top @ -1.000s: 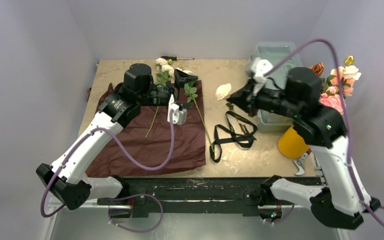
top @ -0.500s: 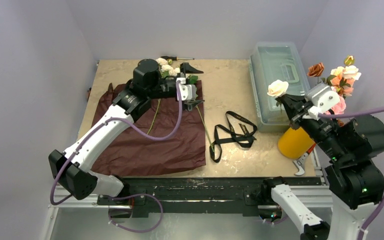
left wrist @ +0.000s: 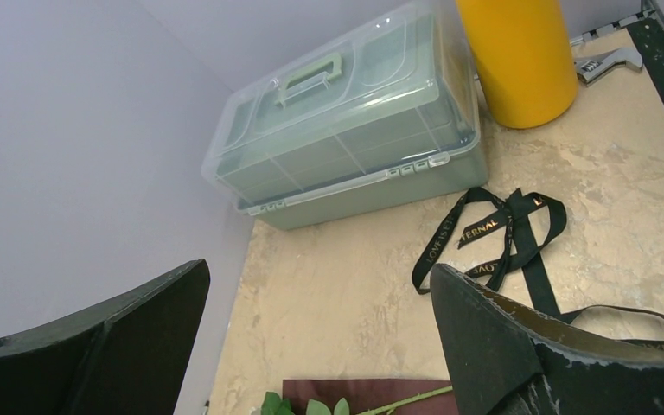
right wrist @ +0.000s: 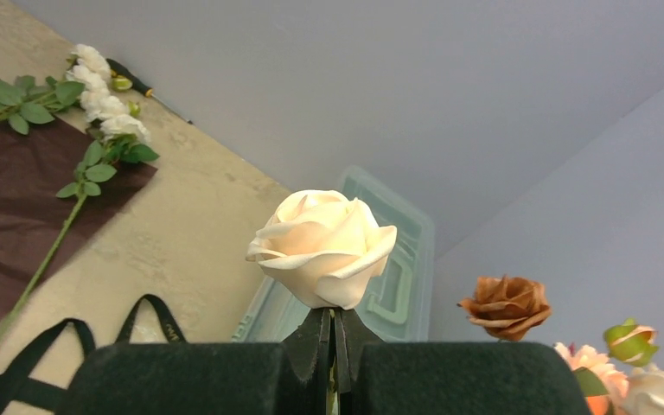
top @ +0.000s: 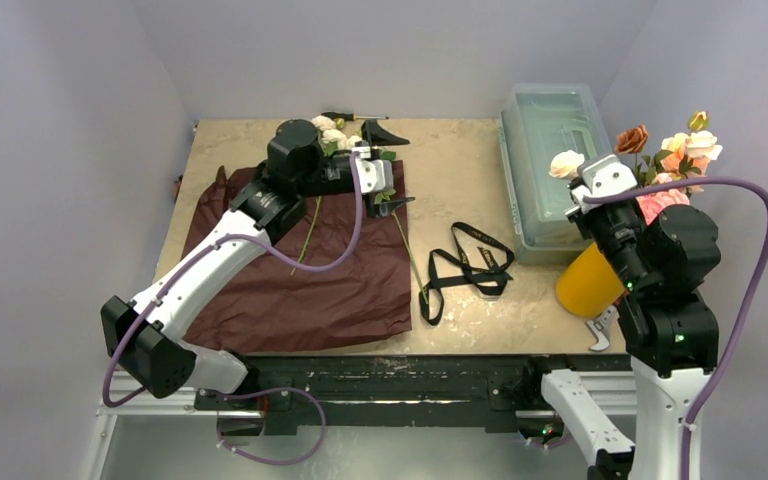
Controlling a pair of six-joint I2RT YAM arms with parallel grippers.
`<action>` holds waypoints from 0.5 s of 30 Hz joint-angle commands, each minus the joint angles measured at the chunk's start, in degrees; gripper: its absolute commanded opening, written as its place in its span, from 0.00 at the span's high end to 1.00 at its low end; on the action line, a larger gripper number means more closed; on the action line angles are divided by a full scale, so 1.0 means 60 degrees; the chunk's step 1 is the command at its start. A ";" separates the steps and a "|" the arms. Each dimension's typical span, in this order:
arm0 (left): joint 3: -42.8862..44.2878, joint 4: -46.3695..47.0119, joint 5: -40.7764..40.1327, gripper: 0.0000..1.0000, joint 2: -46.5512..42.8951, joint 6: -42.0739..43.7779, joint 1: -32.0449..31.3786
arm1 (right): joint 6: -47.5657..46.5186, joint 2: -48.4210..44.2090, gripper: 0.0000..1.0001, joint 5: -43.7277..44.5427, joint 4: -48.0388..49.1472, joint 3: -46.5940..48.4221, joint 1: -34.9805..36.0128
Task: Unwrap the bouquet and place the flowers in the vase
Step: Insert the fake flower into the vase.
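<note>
Soft, even light leaves only faint shadows on the bench (left wrist: 354,285) beyond the dark, slightly blurred left end effector (left wrist: 320,346).

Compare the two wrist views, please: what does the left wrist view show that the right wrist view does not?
Only the left wrist view shows the yellow vase, a wrench beside it, and the left gripper with its jaws open and empty. Only the right wrist view shows the right gripper with jaws shut on the stem of a cream rose, loose white roses, a screwdriver and a brown rose. Both show the clear box, the black ribbon and the maroon paper.
</note>
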 commanded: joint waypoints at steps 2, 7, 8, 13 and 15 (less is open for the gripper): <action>-0.0243 0.0522 -0.0028 0.00 -0.0403 -0.0277 -0.0057 | -0.1215 0.0268 1.00 0.0700 0.0421 0.0875 -0.0026; -0.0390 0.0631 -0.0094 0.00 -0.0487 -0.0199 -0.0062 | -0.1602 0.0397 1.00 0.0873 0.0214 0.1052 -0.0024; -0.0405 0.0629 -0.0093 0.00 -0.0512 -0.0199 -0.0068 | -0.1597 0.0449 1.00 0.0893 0.0134 0.1103 -0.0027; -0.0669 0.0968 -0.0112 0.00 -0.0725 -0.0161 -0.0058 | -0.1696 0.0519 1.00 0.1078 0.0138 0.0976 -0.0020; -0.0774 0.0935 -0.0111 0.00 -0.0818 -0.0039 -0.0055 | -0.1653 0.0519 1.00 0.1116 0.0236 0.0848 -0.0019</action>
